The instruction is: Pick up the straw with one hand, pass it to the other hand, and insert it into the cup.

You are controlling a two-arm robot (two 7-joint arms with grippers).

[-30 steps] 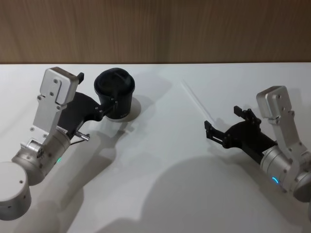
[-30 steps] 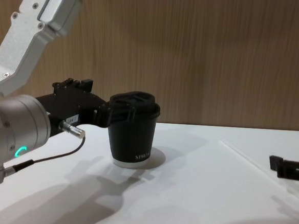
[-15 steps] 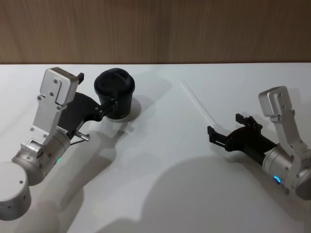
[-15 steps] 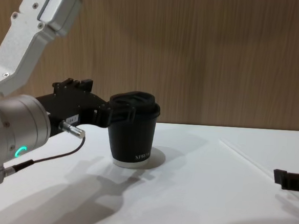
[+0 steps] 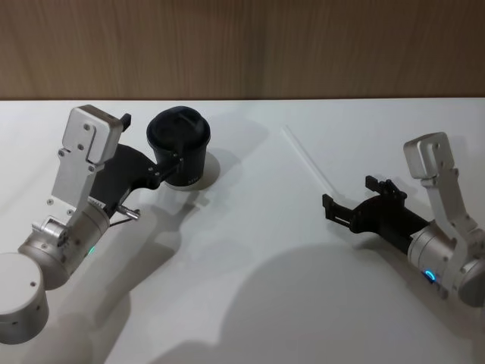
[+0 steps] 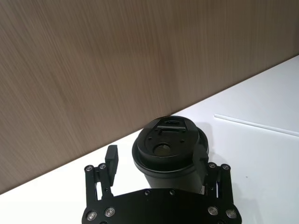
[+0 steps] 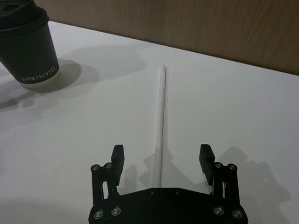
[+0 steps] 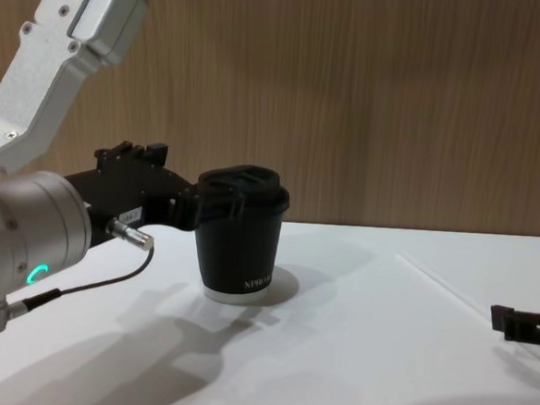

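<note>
At the left of the head view, the left gripper [image 6: 156, 157] reaches in from the lower left with its fingers spread on either side of the cup [image 5: 179, 144]. In its wrist view one finger sits against the cup's wall and the other stands a little off it, so it straddles the cup rather than pinching it. The cup stands upright, lid on, on the white table [image 5: 242, 265], left of centre and well apart from the straw [image 5: 308, 161]. The straw lies flat on the table right of centre, and its long axis slants from upper left down to lower right in the head view. That line leads straight to the right gripper [image 5: 349, 191], which comes in from the lower right with its fingers wide apart and nothing between them but the straw's near end. In the right wrist view the straw runs directly away from the palm, about midway between the two fingers. A squeeze would therefore take it across its width (I cannot judge how high the fingers sit above the table). The right arm is clearly the nearer one for the pick.
</note>
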